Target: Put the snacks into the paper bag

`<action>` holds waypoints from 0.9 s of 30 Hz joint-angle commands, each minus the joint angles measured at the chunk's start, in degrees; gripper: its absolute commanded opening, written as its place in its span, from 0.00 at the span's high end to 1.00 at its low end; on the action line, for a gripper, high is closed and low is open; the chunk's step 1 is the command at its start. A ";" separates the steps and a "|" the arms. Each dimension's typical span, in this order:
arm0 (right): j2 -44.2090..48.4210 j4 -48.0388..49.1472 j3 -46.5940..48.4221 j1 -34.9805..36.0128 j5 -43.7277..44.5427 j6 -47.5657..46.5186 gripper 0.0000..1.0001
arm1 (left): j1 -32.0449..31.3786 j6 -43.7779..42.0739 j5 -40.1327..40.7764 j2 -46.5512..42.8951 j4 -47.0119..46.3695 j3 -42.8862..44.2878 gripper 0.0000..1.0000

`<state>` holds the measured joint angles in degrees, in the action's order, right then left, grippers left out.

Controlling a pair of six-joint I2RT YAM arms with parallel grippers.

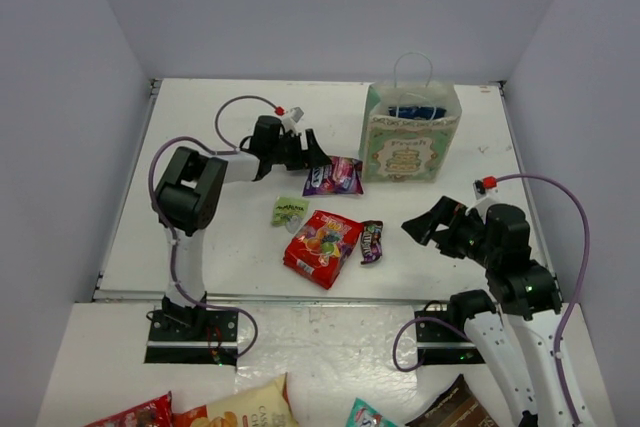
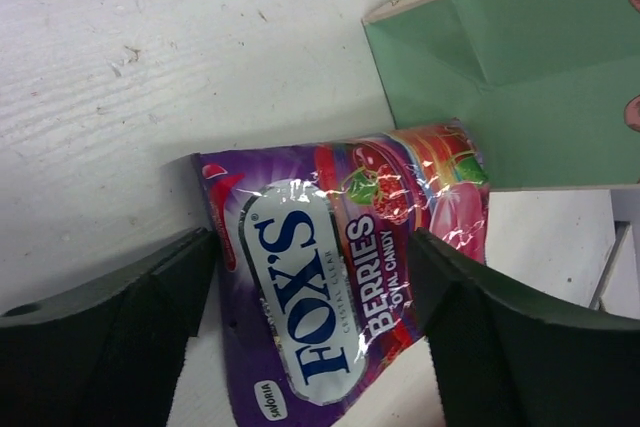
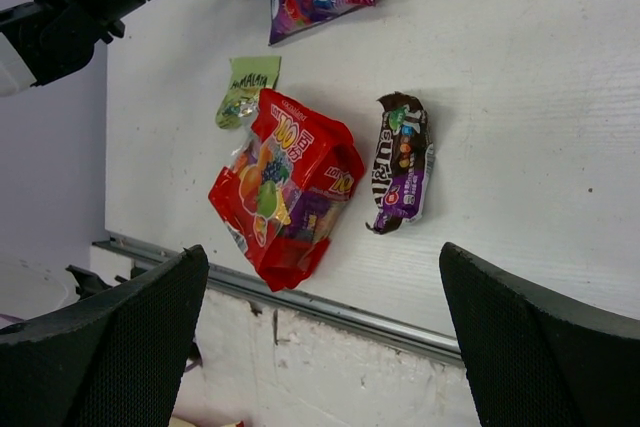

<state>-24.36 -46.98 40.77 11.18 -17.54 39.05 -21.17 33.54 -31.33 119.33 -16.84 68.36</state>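
- Top view: the paper bag (image 1: 412, 147) stood upright near the table's (image 1: 200, 237) far edge, with a blue pack (image 1: 410, 111) showing in its mouth. The left hand (image 1: 318, 162) was at the purple pack (image 1: 335, 176), just left of the paper bag. The green packet (image 1: 289, 211), red bag (image 1: 322, 246) and brown packet (image 1: 371, 241) lay mid-table. The right hand (image 1: 425, 227) hovered nearer the right edge, its fingers apart.
- Left wrist: the fingers (image 2: 110, 337) were spread, one on each side of the purple pack, which lay flat beside the paper bag's base.
- Right wrist: the fingers (image 3: 110, 347) were wide apart with nothing between them. The red bag and brown packet lay side by side by the near edge.
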 commanded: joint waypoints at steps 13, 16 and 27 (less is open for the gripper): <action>-0.25 2.07 0.10 -0.19 -1.27 0.68 0.03 | -0.90 -3.40 -4.00 5.13 10.87 -0.24 1.00; -0.16 1.98 0.01 -0.19 -1.27 0.68 0.03 | 0.51 -0.94 -6.98 3.02 7.37 -1.82 1.00; -0.07 4.27 -3.68 -0.28 -2.67 1.73 0.03 | 2.62 5.29 -18.05 -6.90 1.65 -6.82 1.00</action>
<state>-24.43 -45.19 37.26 11.18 -18.11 39.97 -19.09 35.33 -43.94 117.99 -13.30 63.16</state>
